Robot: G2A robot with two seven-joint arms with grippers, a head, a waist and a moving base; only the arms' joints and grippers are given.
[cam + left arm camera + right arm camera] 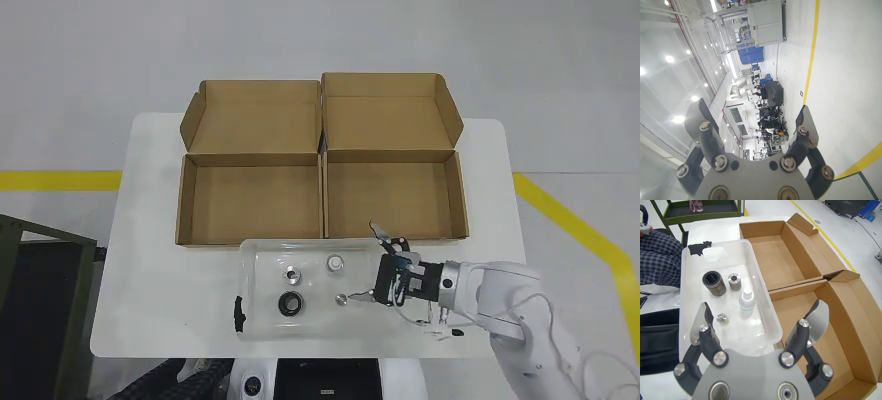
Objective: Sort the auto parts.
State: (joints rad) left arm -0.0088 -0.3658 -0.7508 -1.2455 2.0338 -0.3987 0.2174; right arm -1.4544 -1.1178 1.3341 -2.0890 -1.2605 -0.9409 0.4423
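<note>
Spread wide, the right hand (762, 304) grips nothing and hovers over one short end of the clear plastic tray (683, 279). One finger hangs over the tray's inside and the other over the nearer cardboard box (846, 321). How high it sits above them cannot be told.

Just beside the finger over the tray lies a small round metal part (722, 319), flat on the tray floor. A dropper bottle (747, 302) with a white cap stands upright near it, between the part and the tray's long wall on the box side. Farther along the tray stand a plain steel cylinder (734, 281) and, close beside it but apart, a larger dark bearing sleeve (714, 283), both on end. That long tray wall runs between all four parts and the boxes.

A second cardboard box (781, 262) stands against the first, both with their flaps folded back. The tray lies along their near walls on the white tabletop (150, 250). A black tape scrap (698, 248) clings to the tray's far corner. A green cart (696, 211) stands on the floor beyond the tabletop.

Away from the tabletop, the left hand (753, 106) points out into the room, its fingers far apart with nothing between them.
</note>
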